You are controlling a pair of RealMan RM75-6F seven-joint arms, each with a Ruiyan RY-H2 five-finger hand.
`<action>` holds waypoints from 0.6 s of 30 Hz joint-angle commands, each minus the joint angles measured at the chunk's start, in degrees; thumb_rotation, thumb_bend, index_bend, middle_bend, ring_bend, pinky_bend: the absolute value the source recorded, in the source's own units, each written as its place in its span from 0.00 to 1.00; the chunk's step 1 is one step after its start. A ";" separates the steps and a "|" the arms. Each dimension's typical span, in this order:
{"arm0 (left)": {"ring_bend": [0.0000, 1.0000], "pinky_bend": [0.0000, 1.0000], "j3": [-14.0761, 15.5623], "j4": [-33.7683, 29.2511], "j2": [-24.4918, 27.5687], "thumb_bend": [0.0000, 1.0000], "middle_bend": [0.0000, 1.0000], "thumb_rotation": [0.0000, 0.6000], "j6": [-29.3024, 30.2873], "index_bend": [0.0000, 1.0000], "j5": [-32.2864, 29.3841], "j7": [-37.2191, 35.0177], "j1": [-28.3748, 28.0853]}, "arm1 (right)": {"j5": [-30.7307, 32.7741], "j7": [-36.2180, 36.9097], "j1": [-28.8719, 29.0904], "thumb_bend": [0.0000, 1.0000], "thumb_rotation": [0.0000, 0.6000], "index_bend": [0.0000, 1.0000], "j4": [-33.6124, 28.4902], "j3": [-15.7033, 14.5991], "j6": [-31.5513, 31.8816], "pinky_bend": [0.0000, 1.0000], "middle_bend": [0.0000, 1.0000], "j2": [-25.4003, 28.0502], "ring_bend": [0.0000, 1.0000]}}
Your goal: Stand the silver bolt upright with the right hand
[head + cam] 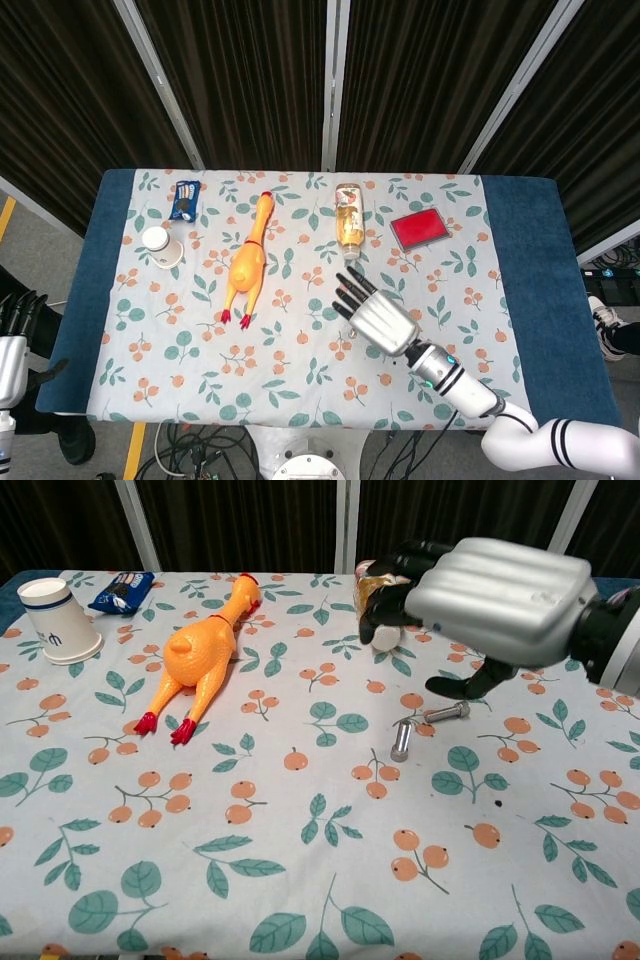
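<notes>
Our right hand (495, 595) is hovering above the floral tablecloth (300, 880), fingers spread and slightly curled, thumb pointing down, holding nothing. In the head view the same hand (380, 318) is sitting over the cloth's middle, fingers pointing toward 11 o'clock.

We're seeing the silver metal bolt (402, 739) lying flat on the cloth at about 7 o'clock from the hand in the chest view, not touched. A second silver bolt (446, 712) is lying just beside it at its 2 o'clock, right under the thumb tip; whether the two bolts touch, we cannot tell. In the head view the hand is covering both.

The clear plastic bottle of amber drink (348, 220) is lying on its side at 12 o'clock from the hand in the head view, partly behind the fingers in the chest view. The flat red rectangular box (418, 228) is lying at 1 o'clock. The yellow rubber chicken with red feet (200, 655) is lying at 9 o'clock, well apart. The white paper cup (57, 618) is standing far out at 9 o'clock, the blue snack packet (122, 590) just beyond it.

Our left hand (14, 322) is hanging off the table at the head view's left edge; its fingers are spread open.
</notes>
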 commanded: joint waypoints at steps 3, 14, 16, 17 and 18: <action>0.00 0.00 -0.05 -0.48 0.16 0.00 0.09 1.00 0.18 0.11 0.18 0.53 -0.05 | 11.93 11.03 2.26 0.20 1.00 0.38 0.91 4.97 -7.38 0.00 0.23 2.43 0.00; 0.00 0.00 0.11 -1.55 0.49 0.00 0.09 1.00 0.19 0.11 -0.33 1.47 0.24 | 19.92 12.96 8.32 0.18 1.00 0.45 9.88 4.98 -16.11 0.00 0.23 -2.59 0.00; 0.00 0.00 0.15 -1.62 0.54 0.00 0.09 1.00 0.19 0.11 -0.44 1.41 0.32 | 20.10 12.38 8.73 0.18 1.00 0.45 11.04 4.22 -16.22 0.00 0.23 -3.50 0.00; 0.00 0.00 0.17 -1.63 0.53 0.00 0.09 1.00 0.18 0.11 -0.45 1.37 0.34 | 20.05 12.11 8.84 0.18 1.00 0.45 11.36 3.83 -16.24 0.00 0.23 -3.76 0.00; 0.00 0.00 0.20 -1.63 0.52 0.00 0.09 1.00 0.19 0.11 -0.42 1.32 0.36 | 19.99 11.89 8.87 0.18 1.00 0.45 11.60 3.43 -16.16 0.00 0.23 -3.97 0.00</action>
